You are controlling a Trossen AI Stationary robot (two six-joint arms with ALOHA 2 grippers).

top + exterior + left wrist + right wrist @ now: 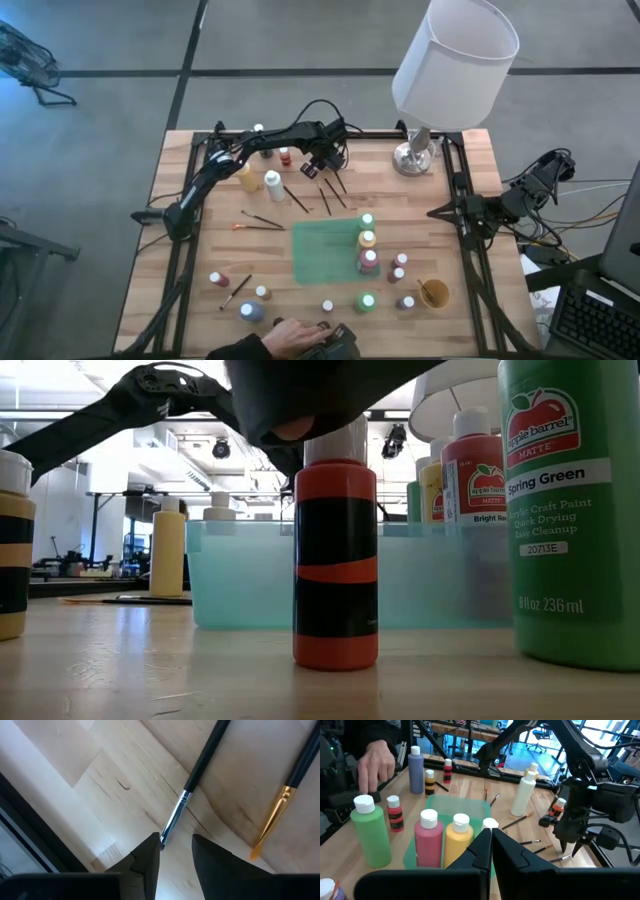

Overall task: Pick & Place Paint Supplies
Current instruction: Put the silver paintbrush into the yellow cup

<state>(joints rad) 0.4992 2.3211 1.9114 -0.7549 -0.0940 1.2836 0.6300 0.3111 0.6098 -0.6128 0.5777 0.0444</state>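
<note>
The left gripper (175, 852) hung partly spread over a brush (197, 772) lying on the table (180, 215) near its far edge. The right gripper (491, 845) waited pressed together at the right edge.

A white-shaded lamp (440, 80) is standing at the worktop's (180, 170) far edge; a green mat (322, 252) is lying mid-worktop.

The mat (325, 252) is pale green on a light wooden table (200, 240). A bottle (335, 565) is red-orange with a black band. One brush (200, 765) has a black handle with a silver ferrule.
</note>
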